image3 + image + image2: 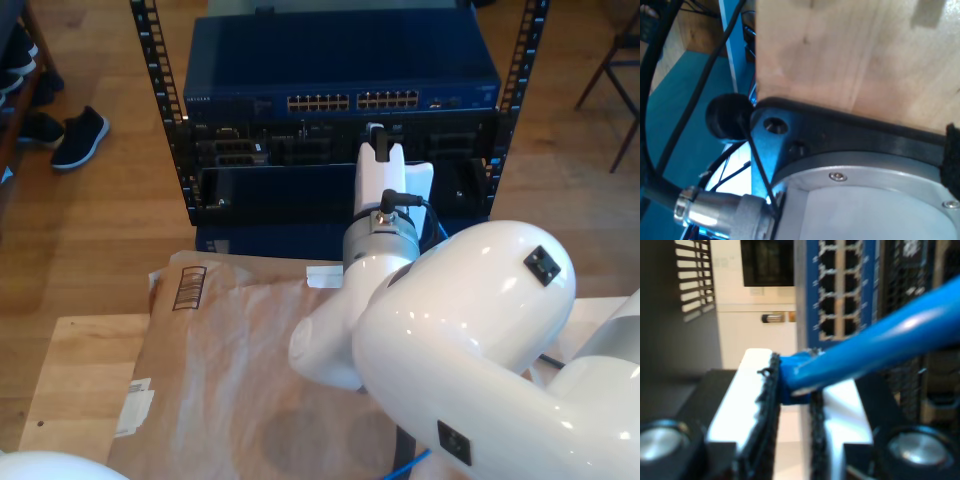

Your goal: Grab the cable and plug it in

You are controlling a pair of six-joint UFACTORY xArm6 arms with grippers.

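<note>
Now: blue cable [875, 347] between second claw's [792, 390] pads.

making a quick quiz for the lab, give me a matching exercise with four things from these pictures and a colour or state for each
Things:
1. cable
2. my second gripper
3. shoes
4. brown paper

States:
A. lying on the wooden floor
B. bright blue
C. spread over the table
D. shut on the cable

Pairs: 1-B, 2-D, 3-A, 4-C
</note>
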